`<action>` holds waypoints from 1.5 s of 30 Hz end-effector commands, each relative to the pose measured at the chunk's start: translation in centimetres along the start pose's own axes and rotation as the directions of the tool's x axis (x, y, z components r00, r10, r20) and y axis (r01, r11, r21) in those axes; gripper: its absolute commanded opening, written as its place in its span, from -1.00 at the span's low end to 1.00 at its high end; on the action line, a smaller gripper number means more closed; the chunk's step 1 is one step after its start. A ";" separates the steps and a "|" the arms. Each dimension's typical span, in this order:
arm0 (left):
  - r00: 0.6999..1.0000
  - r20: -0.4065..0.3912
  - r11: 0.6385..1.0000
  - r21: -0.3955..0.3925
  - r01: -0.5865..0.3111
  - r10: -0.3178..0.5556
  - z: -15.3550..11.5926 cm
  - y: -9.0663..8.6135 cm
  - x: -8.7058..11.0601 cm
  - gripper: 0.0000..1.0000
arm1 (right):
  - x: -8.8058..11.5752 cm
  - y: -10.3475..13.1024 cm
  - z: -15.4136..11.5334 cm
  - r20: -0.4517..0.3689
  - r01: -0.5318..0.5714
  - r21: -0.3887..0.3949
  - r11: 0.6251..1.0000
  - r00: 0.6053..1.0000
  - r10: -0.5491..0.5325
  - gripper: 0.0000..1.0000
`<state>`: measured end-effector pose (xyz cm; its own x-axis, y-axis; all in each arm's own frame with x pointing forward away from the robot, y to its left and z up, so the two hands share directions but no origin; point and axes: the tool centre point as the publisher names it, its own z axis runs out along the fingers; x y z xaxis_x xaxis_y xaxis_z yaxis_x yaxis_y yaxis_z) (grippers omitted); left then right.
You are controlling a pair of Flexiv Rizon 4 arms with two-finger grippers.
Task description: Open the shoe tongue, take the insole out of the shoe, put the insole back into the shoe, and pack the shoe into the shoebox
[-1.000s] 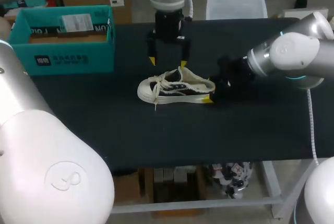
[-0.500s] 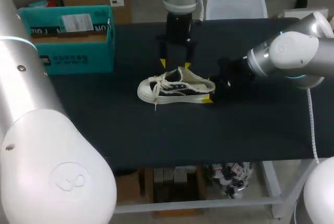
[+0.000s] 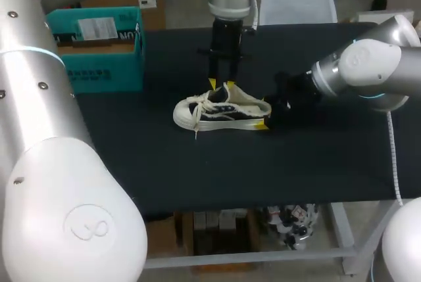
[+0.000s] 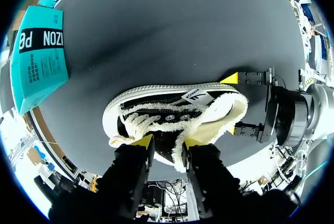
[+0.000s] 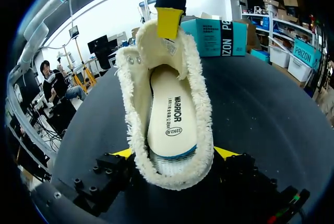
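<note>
- Black table [image 3: 164,170], flat and dark;
- White and black shoe [image 3: 220,112] near the middle, standing on its sole;
- Teal shoebox [image 3: 99,48] at the far left corner, well apart from the shoe

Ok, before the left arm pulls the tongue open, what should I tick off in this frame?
1. Right gripper clamps the heel of the shoe from both sides: ok.
2. Left gripper is down at the tongue: ok.
3. Left gripper has a firm hold on the tongue: cannot tell.
4. Insole lies flat inside the shoe: ok.
5. Shoe stands upright on the table: ok.
6. Shoebox stands apart from the shoe: ok.
</note>
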<state>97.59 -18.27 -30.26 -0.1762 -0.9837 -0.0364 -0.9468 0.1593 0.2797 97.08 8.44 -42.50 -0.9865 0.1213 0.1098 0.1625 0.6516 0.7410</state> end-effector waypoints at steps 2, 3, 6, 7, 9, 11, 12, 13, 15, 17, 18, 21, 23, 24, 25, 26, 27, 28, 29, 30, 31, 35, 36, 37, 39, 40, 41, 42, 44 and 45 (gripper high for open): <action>1.000 -0.017 0.999 -0.047 -0.006 0.005 0.3 -0.4 0.0 -1.00 | 0.1 -0.3 0.2 0.001 0.001 -0.003 1.000 1.000 -0.001 -1.00; 1.000 -0.026 0.999 -0.043 -0.008 0.007 0.2 -0.2 -0.1 -1.00 | 0.1 -0.3 0.2 0.001 0.001 -0.003 1.000 1.000 -0.001 -1.00; 0.999 -0.049 1.000 -0.016 -0.015 0.014 -0.4 0.9 -0.6 -1.00 | 0.1 -0.3 0.2 0.001 0.001 -0.003 1.000 1.000 -0.001 -1.00; 0.998 -0.060 1.000 -0.005 -0.015 0.015 -0.6 1.3 -0.8 -1.00 | 0.1 -0.3 0.2 0.001 0.001 -0.003 1.000 1.000 -0.001 -1.00; 0.996 -0.085 1.000 0.026 -0.017 0.019 -1.1 2.1 -1.4 -1.00 | 0.1 -0.3 0.2 0.001 0.001 -0.003 1.000 1.000 -0.001 -1.00; 0.994 -0.107 0.998 0.055 -0.017 0.023 -1.4 2.9 -2.0 -1.00 | 0.1 -0.3 0.2 0.001 0.001 -0.003 1.000 1.000 -0.001 -1.00; 0.993 -0.116 0.997 0.071 -0.022 0.030 -1.5 3.3 -2.2 -1.00 | 0.1 -0.3 0.2 0.001 0.001 -0.003 1.000 1.000 -0.001 -1.00; 0.992 -0.122 0.996 0.088 -0.022 0.033 -1.6 3.7 -2.5 -1.00 | 0.1 -0.3 0.2 0.001 0.001 -0.003 1.000 1.000 -0.001 -1.00; 0.989 -0.140 0.992 0.124 -0.026 0.043 -1.6 4.6 -3.0 -1.00 | 0.1 -0.3 0.2 0.001 0.001 -0.003 1.000 1.000 -0.001 -1.00; 0.985 -0.165 0.986 0.163 -0.032 0.059 -1.5 5.2 -3.8 -1.00 | 0.1 -0.3 0.2 0.001 0.001 -0.003 1.000 1.000 -0.001 -1.00; 0.983 -0.176 0.983 0.181 -0.016 0.049 -1.3 5.4 -4.1 -1.00 | 0.1 -0.3 0.2 0.001 0.001 -0.003 1.000 1.000 -0.001 -1.00; 0.975 -0.216 0.972 0.233 0.005 0.047 -0.4 5.7 -5.2 -1.00 | 0.1 -0.3 0.2 0.001 0.001 -0.003 1.000 1.000 -0.001 -1.00; 0.968 -0.247 0.964 0.263 0.024 0.044 0.2 5.9 -5.9 -1.00 | 0.1 -0.3 0.2 0.001 0.001 -0.003 1.000 1.000 -0.001 -1.00; 0.964 -0.263 0.959 0.279 0.044 0.033 0.4 5.9 -6.3 -1.00 | 0.1 -0.3 0.2 0.001 0.001 -0.003 1.000 1.000 -0.001 -1.00; 0.959 -0.280 0.956 0.290 0.050 0.035 0.7 5.8 -6.7 -1.00 | 0.1 -0.3 0.2 0.001 0.001 -0.003 1.000 1.000 -0.001 -1.00; 0.954 -0.297 0.950 0.304 0.068 0.026 0.9 5.7 -7.1 -1.00 | 0.1 -0.3 0.2 0.001 0.001 -0.003 1.000 1.000 -0.001 -1.00; 0.949 -0.314 0.945 0.317 0.078 0.028 1.2 5.7 -7.5 -1.00 | 0.1 -0.3 0.2 0.001 0.001 -0.003 1.000 1.000 -0.001 -1.00; 0.942 -0.334 0.942 0.323 0.086 0.028 1.4 5.6 -7.8 -1.00 | 0.1 -0.3 0.2 0.001 0.001 -0.003 1.000 1.000 -0.001 -1.00; 0.938 -0.345 0.935 0.338 0.106 0.018 1.7 5.5 -8.2 -1.00 | 0.1 -0.3 0.2 0.001 0.001 -0.003 1.000 1.000 -0.001 -1.00; 0.931 -0.365 0.934 0.341 0.106 0.028 2.0 5.3 -8.5 -1.00 | 0.1 -0.3 0.2 0.001 0.001 -0.003 1.000 1.000 -0.001 -1.00; 0.925 -0.378 0.933 0.342 0.111 0.028 2.2 5.2 -8.7 -1.00 | 0.1 -0.3 0.2 0.001 0.001 -0.003 1.000 1.000 -0.001 -1.00; 0.911 -0.412 0.929 0.346 0.127 0.029 2.5 4.7 -9.2 -1.00 | 0.1 -0.3 0.2 0.001 0.001 -0.003 1.000 1.000 -0.001 -1.00; 0.906 -0.421 0.933 0.341 0.118 0.039 2.4 4.6 -9.3 -1.00 | 0.1 -0.3 0.2 0.001 0.001 -0.003 1.000 1.000 -0.001 -1.00; 0.905 -0.423 0.934 0.338 0.116 0.040 2.4 4.4 -9.3 -1.00 | 0.1 -0.3 0.2 0.001 0.001 -0.003 1.000 1.000 -0.001 -1.00; 0.903 -0.426 0.935 0.336 0.112 0.045 2.3 4.2 -9.2 -1.00 | 0.1 -0.3 0.2 0.001 0.001 -0.003 1.000 1.000 -0.001 -1.00; 0.904 -0.426 0.935 0.336 0.112 0.045 2.3 4.1 -9.0 -1.00 | 0.1 -0.3 0.2 0.001 0.001 -0.003 1.000 1.000 -0.001 -1.00; 0.904 -0.425 0.935 0.336 0.113 0.044 2.4 4.0 -8.9 -1.00 | 0.1 -0.3 0.2 0.001 0.001 -0.003 1.000 1.000 -0.001 -1.00; 0.904 -0.425 0.936 0.334 0.112 0.043 2.4 3.9 -8.9 -1.00 | 0.1 -0.3 0.2 0.001 0.001 -0.003 1.000 1.000 -0.001 -1.00; 0.904 -0.425 0.940 0.324 0.104 0.047 2.5 3.7 -8.7 -1.00 | 0.1 -0.3 0.2 0.001 0.001 -0.003 1.000 1.000 -0.001 -1.00; 0.904 -0.424 0.944 0.318 0.090 0.056 2.4 3.7 -8.5 -1.00 | 0.1 -0.3 0.2 0.001 0.001 -0.003 1.000 1.000 -0.001 -1.00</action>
<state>95.12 -9.54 -31.04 -0.0921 -0.9270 0.3635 -0.9955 0.0937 -0.0131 97.02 8.82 -42.50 -0.9868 0.1188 0.1100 0.1611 0.6503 0.7424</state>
